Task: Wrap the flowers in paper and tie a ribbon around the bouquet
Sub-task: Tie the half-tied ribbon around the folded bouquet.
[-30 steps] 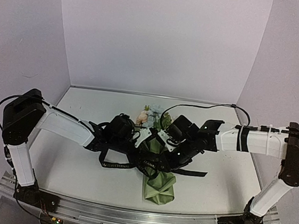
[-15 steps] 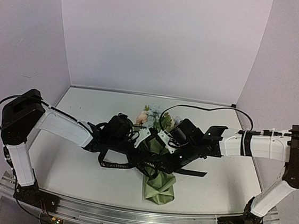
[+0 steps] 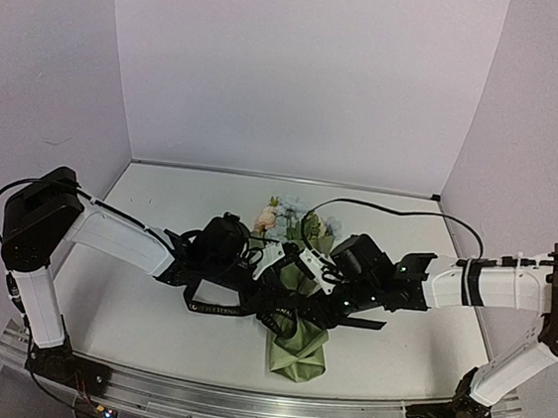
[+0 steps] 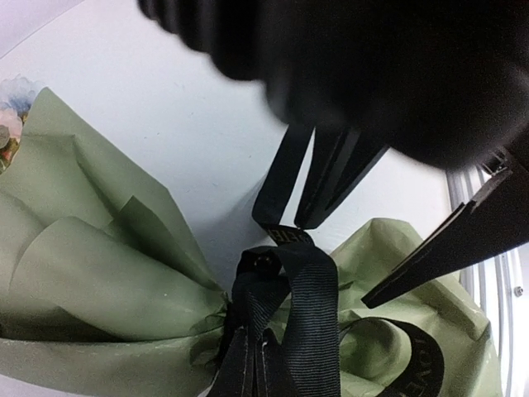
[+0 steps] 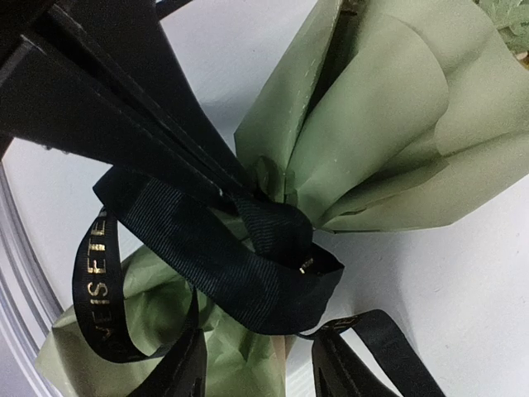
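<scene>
The bouquet point(image 3: 297, 343) lies mid-table, a cone of olive-green paper point(image 4: 99, 273) with the flowers point(image 3: 276, 215) at its far end. The black ribbon point(image 3: 278, 314) with pale lettering is cinched round the waist of the bouquet point(image 5: 388, 124). My left gripper point(image 3: 265, 267) comes in from the left. In its wrist view that gripper point(image 4: 252, 351) is shut on a fold of the ribbon point(image 4: 314, 306) at the knot. From the right, my right gripper point(image 3: 302, 276) sits just above the knot. Seen from its wrist, this gripper point(image 5: 256, 343) is open, with a ribbon loop point(image 5: 240, 265) ahead of its tips.
Ribbon tails trail over the table point(image 3: 128, 313) to the left point(image 3: 211, 308) and right point(image 3: 362, 324) of the bouquet. A metal rail point(image 3: 239, 400) runs along the near edge. The right arm's black cable point(image 3: 389, 209) arcs above the table. Lilac walls close in the back and sides.
My right arm has drawn back to the right and lowered, its wrist sliding away from the flowers. The left arm and the bouquet have stayed put.
</scene>
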Robot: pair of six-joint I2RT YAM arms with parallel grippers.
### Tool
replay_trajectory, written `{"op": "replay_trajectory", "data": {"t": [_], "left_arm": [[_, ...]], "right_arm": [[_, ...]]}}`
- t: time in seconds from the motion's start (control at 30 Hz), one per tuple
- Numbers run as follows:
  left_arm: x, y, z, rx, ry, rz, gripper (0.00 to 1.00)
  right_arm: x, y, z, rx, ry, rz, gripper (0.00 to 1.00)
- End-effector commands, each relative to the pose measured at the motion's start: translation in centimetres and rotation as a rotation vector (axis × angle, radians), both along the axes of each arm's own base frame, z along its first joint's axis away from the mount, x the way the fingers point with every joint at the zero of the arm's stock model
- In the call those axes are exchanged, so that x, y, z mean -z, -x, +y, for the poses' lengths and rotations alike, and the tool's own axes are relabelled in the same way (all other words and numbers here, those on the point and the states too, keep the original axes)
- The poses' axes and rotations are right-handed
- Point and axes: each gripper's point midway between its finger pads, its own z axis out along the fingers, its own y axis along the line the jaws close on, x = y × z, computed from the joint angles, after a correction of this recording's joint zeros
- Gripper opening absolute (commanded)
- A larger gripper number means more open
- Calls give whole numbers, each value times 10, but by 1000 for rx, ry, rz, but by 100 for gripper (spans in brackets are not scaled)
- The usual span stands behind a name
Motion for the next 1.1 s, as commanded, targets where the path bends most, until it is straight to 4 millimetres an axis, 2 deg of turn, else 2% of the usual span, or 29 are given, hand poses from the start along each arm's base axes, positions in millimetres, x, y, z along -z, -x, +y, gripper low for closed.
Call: {"op": "replay_trajectory", "data": {"t": [0.0, 0.17, 0.5, 0.57, 0.77, 0.9, 1.07], "left_arm": [[-25, 0, -17, 42, 70, -39, 1], [-26, 2, -18, 53, 77, -32, 0], [-21, 5, -19, 72, 65, -14, 1], [-21, 7, -20, 87, 64, -14, 1], [-18, 13, -22, 143, 47, 33, 1], [-13, 18, -22, 168, 29, 59, 1], [-9, 17, -21, 180, 10, 83, 1]], "right_arm": [[-43, -4, 15, -129, -107, -187, 45], [-48, -11, 3, -110, -104, -220, 50], [-56, -22, -16, -52, -187, -143, 53], [-60, -19, -15, -68, -215, -125, 53], [-85, 24, 6, -329, -350, -41, 59], [-84, 57, -1, -498, -301, 15, 60], [-71, 96, -19, -716, -166, 46, 62]]}}
